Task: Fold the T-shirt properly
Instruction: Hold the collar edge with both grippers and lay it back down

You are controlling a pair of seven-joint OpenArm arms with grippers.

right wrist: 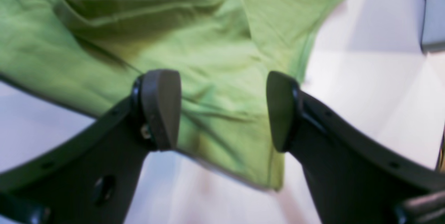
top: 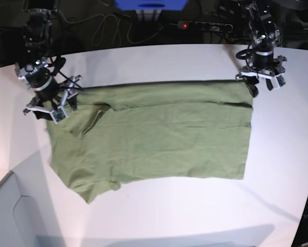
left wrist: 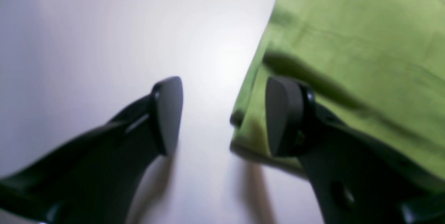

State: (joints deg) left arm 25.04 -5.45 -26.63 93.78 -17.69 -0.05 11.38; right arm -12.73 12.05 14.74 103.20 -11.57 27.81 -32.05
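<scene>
A broad white tabletop [top: 195, 211] with a faint sheen fills the base view, backed by a dark strip of room where a black power strip with a red light [top: 198, 24], loose cables and a blue object [top: 151, 4] sit just beyond the far edge. A pale grey panel [top: 7, 216] cuts into the near-left corner of that view.

Spread flat across the middle of the table lies the plain olive-green short-sleeved T-shirt [top: 159, 136], lightly wrinkled, its far edge doubled over in a straight fold line (one sleeve juts out at the near-left corner).

The right gripper [right wrist: 222, 109] hovers over the shirt's far corner on the base view's left, its two dark pads spread wide with green cloth showing between them and nothing pinched. The left gripper [left wrist: 224, 116] stands over the opposite far corner, jaws likewise wide apart: one pad over bare table, the other above the shirt's layered edge, gripping nothing.

Both wrist views are soft with blur, so seams and stitching are hard to make out; whether either pad grazes the cloth cannot be told. The collar is not clearly visible, and the arms themselves run out of frame at the top.
</scene>
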